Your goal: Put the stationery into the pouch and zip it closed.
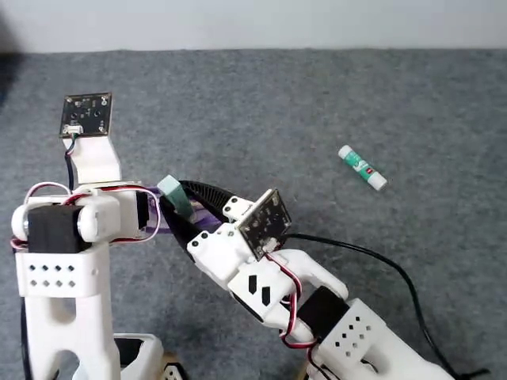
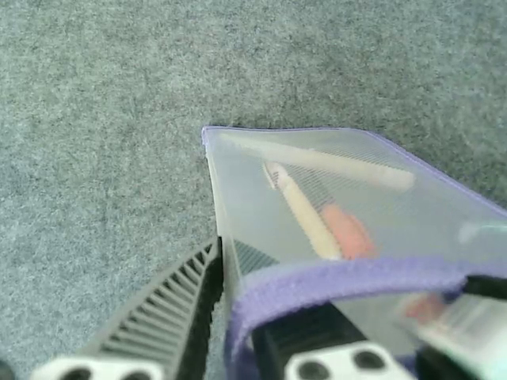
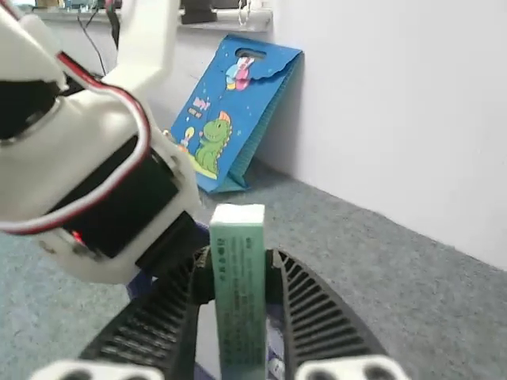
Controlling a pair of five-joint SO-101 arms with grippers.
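Observation:
My left gripper (image 2: pixel 226 281) is shut on the edge of a translucent pouch (image 2: pixel 317 206) with a purple zip band (image 2: pixel 341 279). Inside the pouch lie a cream pen (image 2: pixel 317 162), a second cream stick (image 2: pixel 305 215) and an orange-pink piece (image 2: pixel 346 229). My right gripper (image 3: pixel 238 273) is shut on a pale green block (image 3: pixel 236 237), held upright close to the left arm. In the high view the green block (image 1: pixel 175 195) sits in the right gripper (image 1: pixel 184 207) just above the pouch's purple edge (image 1: pixel 204 219). A green and white glue stick (image 1: pixel 362 168) lies on the carpet to the right.
Grey carpet (image 1: pixel 277 103) covers the table. A black cable (image 1: pixel 380 265) trails from the right arm toward the lower right. A blue gift bag (image 3: pixel 234 119) leans against the white wall in the right wrist view.

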